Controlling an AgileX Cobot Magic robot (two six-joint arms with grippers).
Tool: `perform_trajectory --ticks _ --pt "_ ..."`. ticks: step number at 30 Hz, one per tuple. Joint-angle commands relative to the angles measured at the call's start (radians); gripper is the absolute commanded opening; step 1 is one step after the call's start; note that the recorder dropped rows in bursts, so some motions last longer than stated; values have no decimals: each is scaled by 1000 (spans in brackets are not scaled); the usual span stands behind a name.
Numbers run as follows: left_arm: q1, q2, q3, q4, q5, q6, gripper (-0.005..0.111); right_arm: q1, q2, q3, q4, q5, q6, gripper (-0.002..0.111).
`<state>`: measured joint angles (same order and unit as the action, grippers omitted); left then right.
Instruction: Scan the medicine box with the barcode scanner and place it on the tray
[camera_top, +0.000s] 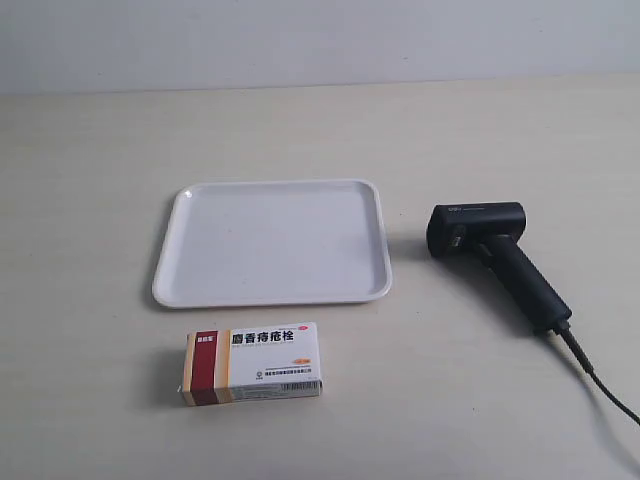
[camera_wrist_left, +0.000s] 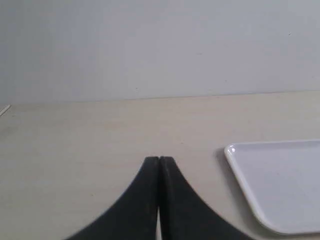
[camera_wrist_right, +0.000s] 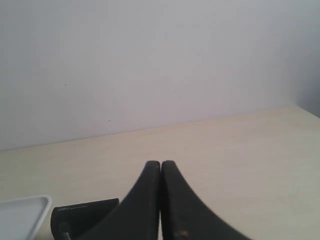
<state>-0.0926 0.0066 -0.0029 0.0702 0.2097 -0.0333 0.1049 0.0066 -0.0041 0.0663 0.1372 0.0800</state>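
The medicine box (camera_top: 252, 362), white with a dark red and tan end, lies flat on the table just in front of the white tray (camera_top: 271, 242). The black barcode scanner (camera_top: 497, 258) lies on its side beside the tray, its cable (camera_top: 600, 380) trailing toward the table's front edge. Neither arm shows in the exterior view. My left gripper (camera_wrist_left: 159, 159) is shut with nothing in it, and a corner of the tray (camera_wrist_left: 280, 182) lies beside it. My right gripper (camera_wrist_right: 160, 163) is shut and empty too, above the scanner's head (camera_wrist_right: 82, 219) and a tray corner (camera_wrist_right: 22, 215).
The pale wooden table (camera_top: 90, 180) ends at a plain grey wall (camera_top: 320, 40) at the back. Nothing else stands on the table.
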Motion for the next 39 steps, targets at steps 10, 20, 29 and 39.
perform_trajectory --ticks 10,20,29,39 --pt "4 -7 3 -27 -36 -141 1 -5 -7 4 -6 -3 -2 0" --pt "4 -7 3 -33 -436 -363 1 -5 -7 4 81 -96 2 0" --pt "9 530 -164 70 -509 -308 0 -5 36 -35 209 -102 -5 0" --pt "-297 1495 -482 1402 -987 -968 0 -5 252 -35 212 -130 -9 0"
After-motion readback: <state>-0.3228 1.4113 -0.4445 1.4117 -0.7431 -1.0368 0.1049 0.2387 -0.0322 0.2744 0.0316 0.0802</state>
